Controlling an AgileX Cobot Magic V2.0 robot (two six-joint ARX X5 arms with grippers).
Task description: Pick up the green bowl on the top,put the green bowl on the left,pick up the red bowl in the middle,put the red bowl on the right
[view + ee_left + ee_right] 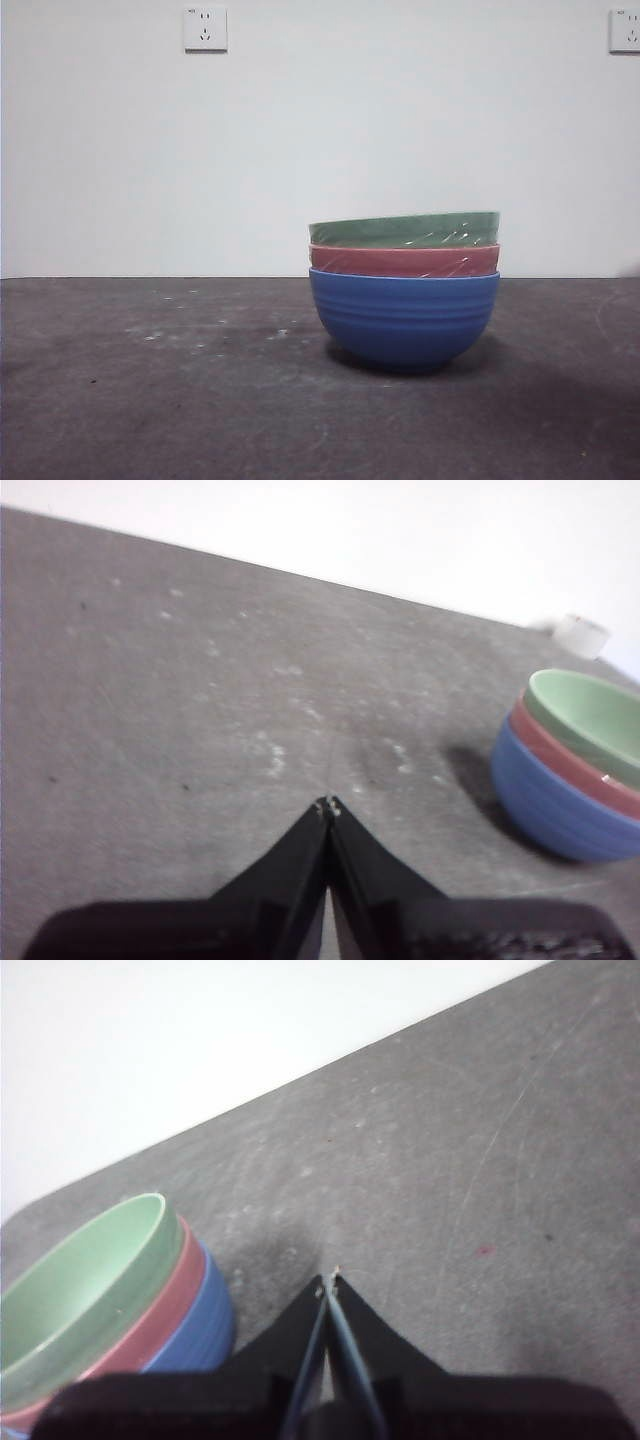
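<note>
Three bowls stand nested in one stack right of the table's middle. The green bowl [404,230] is on top, the red bowl [404,261] sits under it, and a blue ribbed bowl [404,315] is at the bottom. The left wrist view shows the green bowl [592,720] and red bowl [570,765] off to one side of my left gripper [328,805], which is shut and empty above bare table. The right wrist view shows the green bowl [85,1295] and red bowl [150,1325] beside my right gripper [329,1282], also shut and empty. Neither arm shows in the front view.
The dark grey table [160,390] has pale scuff marks to the left of the stack. A white wall with two sockets [205,28] stands behind. A small white roll [581,635] lies at the table's far edge in the left wrist view.
</note>
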